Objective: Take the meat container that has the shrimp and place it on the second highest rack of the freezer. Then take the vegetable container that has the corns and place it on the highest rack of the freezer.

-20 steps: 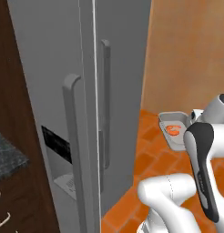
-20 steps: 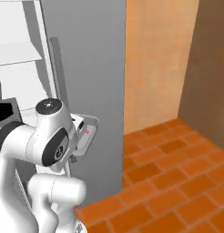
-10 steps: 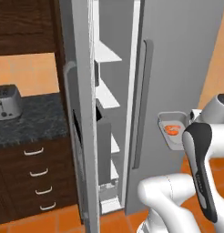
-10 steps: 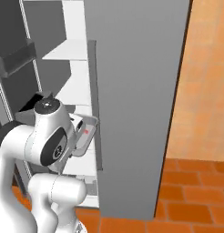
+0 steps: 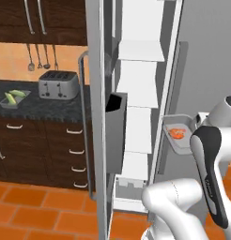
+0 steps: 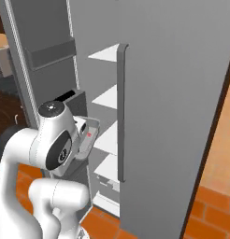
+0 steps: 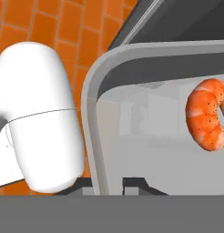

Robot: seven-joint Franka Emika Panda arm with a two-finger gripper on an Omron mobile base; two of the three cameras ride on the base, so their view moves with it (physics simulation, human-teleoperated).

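The meat container (image 5: 179,143), a small grey tray, hangs in the air by my wrist with the orange-pink shrimp (image 5: 177,133) in it. In the hand view my gripper (image 7: 107,184) is shut on the container's near rim (image 7: 92,113), and the shrimp (image 7: 207,113) lies at the right. The tray (image 6: 89,138) is level with the middle white shelves of the freezer (image 6: 173,93), just outside its open compartment. White shelves (image 5: 137,50) stack up inside the freezer. Far left, the vegetable container (image 5: 10,102) with the corns (image 5: 14,96) rests on the dark counter.
The freezer's open left door (image 5: 95,117) stands edge-on, with a dark bin (image 5: 115,112) on its inner side. A toaster (image 5: 58,84) sits on the counter (image 5: 42,108) above dark drawers (image 5: 47,150). Utensils (image 5: 41,57) hang on the wall. The floor is orange tile (image 5: 37,211).
The whole picture has shifted as the base moved: the outside of the open freezer door gave way to the open compartment and the counter. The tray stays in my gripper, at the same spot by the arm.
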